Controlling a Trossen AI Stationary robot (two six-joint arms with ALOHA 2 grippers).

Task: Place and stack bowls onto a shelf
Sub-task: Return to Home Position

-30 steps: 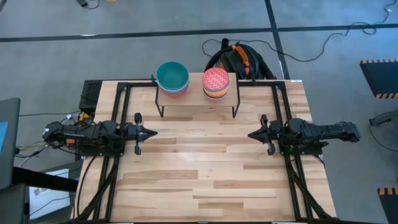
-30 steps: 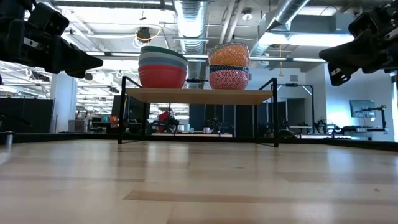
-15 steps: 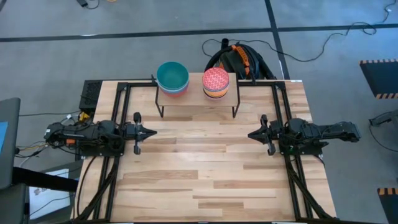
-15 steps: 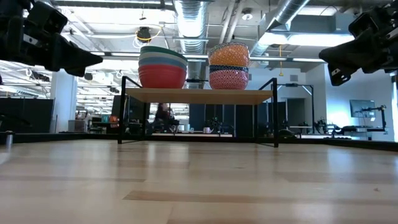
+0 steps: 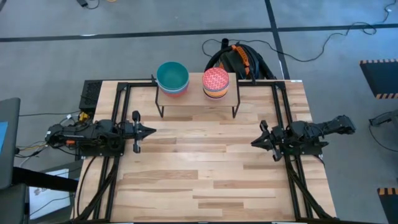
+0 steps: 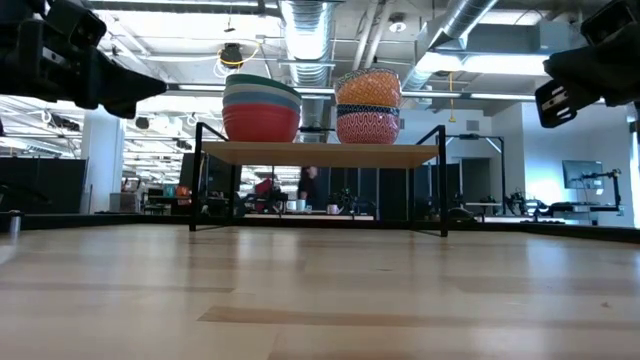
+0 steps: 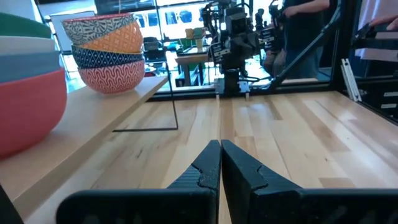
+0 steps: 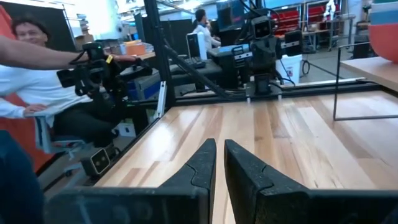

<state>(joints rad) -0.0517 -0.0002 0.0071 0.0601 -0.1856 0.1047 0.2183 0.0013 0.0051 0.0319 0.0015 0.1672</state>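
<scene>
The front of the light-wood tabletop [image 5: 205, 180] is lying bare. Halfway back, the left claw [image 5: 151, 131] is hanging over the tabletop's left side and pointing in toward the middle. Its fingers [image 7: 205, 171] are pressing together with only a thin slit between them, gripping nothing. Well apart from it, the right claw [image 5: 254, 143] is hovering over the right side, also pointing inward. Its fingers [image 8: 202, 165] are parted slightly wider and are holding nothing. Both are riding clear of the wood.

Farther back, the shelf [image 5: 196, 93] is standing near the tabletop's far edge on thin black legs, carrying two stacks side by side and slightly apart. The left stack [image 6: 261, 108] is sitting on a red bowl [image 6: 261, 124] and is topped by a teal-green bowl [image 5: 172, 76]. The right stack [image 6: 368, 104] is resting on a red patterned bowl [image 6: 367, 128], with a dark blue patterned one and an orange one above it. Its top bowl [image 5: 216, 79] is showing a pink-red patterned inside from above.

Behind the tabletop, a black-and-orange bag [image 5: 239, 59] is lying on the floor. Across the room a person [image 6: 310, 187] is standing.
</scene>
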